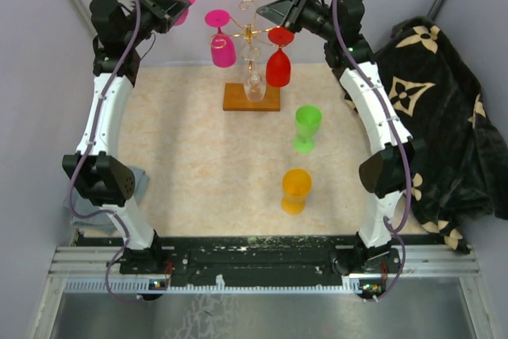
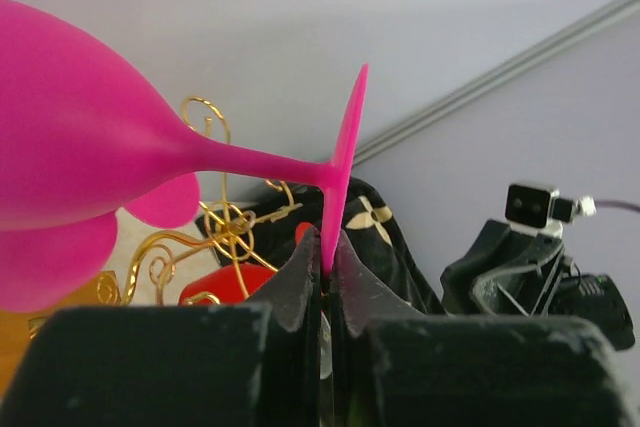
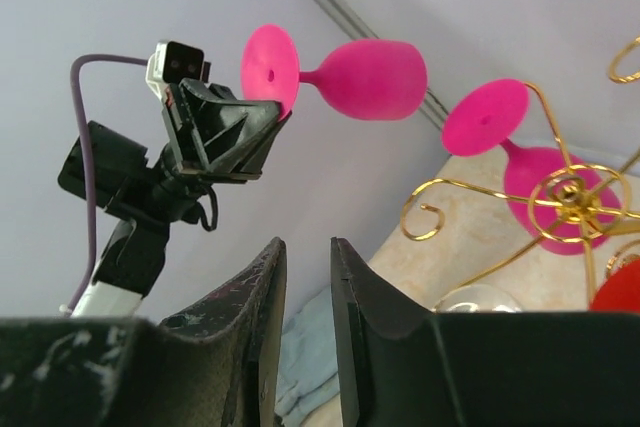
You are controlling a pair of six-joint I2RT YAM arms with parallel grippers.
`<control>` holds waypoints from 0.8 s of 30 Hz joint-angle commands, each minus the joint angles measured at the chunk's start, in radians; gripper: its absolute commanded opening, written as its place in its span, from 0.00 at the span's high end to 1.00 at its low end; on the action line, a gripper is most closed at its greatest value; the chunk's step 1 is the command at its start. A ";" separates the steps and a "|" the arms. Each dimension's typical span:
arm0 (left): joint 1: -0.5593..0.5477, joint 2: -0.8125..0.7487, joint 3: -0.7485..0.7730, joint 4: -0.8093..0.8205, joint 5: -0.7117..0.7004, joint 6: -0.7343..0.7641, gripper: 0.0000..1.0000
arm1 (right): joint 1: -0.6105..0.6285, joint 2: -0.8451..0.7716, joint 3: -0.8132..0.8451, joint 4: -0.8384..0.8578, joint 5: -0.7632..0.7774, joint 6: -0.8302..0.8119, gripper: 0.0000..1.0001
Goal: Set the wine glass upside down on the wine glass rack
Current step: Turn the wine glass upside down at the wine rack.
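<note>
Left gripper [image 2: 327,267] here: I'm pinching the pink wine glass [image 2: 90,147] by the edge of its foot, bowl sticking out sideways. It's up in the air, off to the left of the wine glass rack [image 1: 234,101], not on it. My right gripper [image 3: 305,247] hovers by the hanging red glass [image 1: 278,67], jaws slightly apart, nothing between them.

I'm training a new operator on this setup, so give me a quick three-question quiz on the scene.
1. The left gripper pinches the held pink wine glass by its: A bowl, B stem, C foot.
2. True or false: the right gripper holds a glass.
3. Fill in: beside the hanging pink glass on the wine glass rack hangs a ____ glass.
Key: 1 C; 2 false; 3 red glass.
</note>
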 commanded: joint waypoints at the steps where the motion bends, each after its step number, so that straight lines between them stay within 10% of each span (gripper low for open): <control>1: 0.005 -0.079 0.045 0.031 0.131 0.070 0.99 | 0.032 -0.001 0.097 0.119 -0.090 0.025 0.74; 24: -0.026 -0.127 -0.066 0.296 0.481 -0.122 1.00 | 0.127 0.112 0.260 0.220 -0.158 0.133 0.71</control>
